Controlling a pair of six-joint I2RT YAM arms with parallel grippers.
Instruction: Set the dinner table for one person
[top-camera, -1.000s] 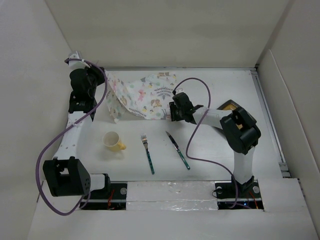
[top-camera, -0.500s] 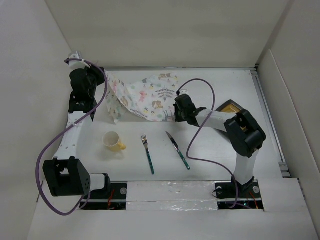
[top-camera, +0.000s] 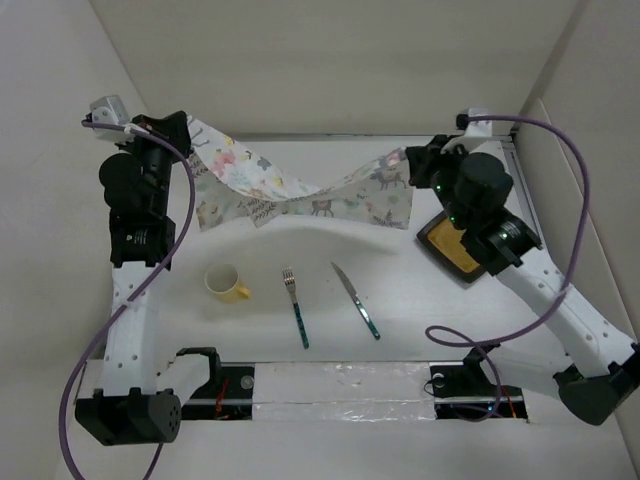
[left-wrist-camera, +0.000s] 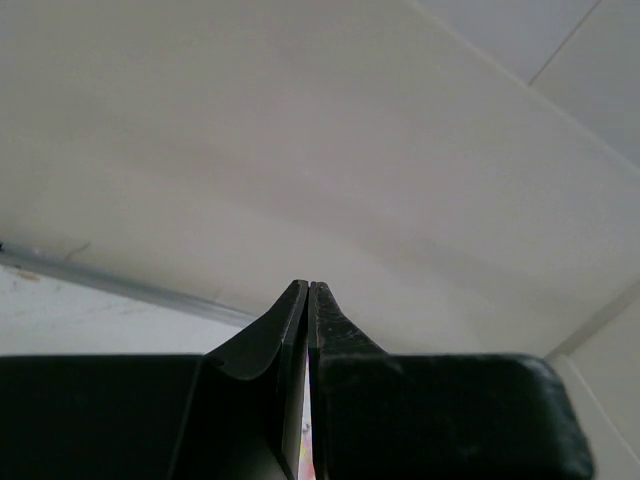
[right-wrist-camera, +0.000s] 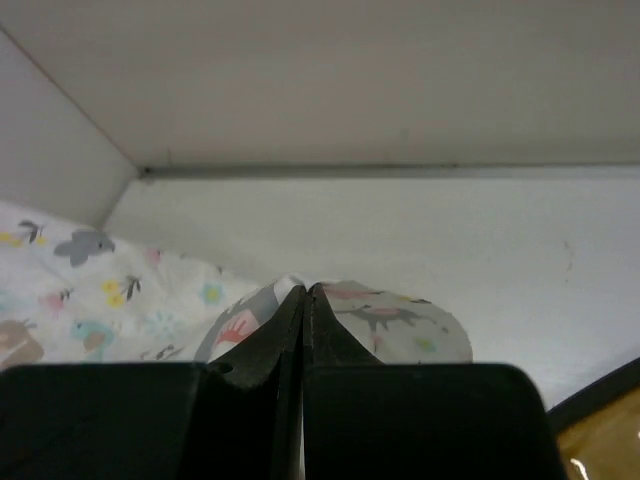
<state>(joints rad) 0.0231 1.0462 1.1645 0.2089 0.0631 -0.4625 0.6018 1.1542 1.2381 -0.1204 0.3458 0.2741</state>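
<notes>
Left gripper (left-wrist-camera: 305, 290): I'm clamping the cloth (top-camera: 290, 190), apparently.
Right gripper (right-wrist-camera: 304, 292): I'm clamping its other end.
Cloth: sagging between.

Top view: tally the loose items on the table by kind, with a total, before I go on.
cloth placemat: 0
yellow mug: 1
fork: 1
knife: 1
dark-rimmed yellow plate: 1
Total: 4
</notes>
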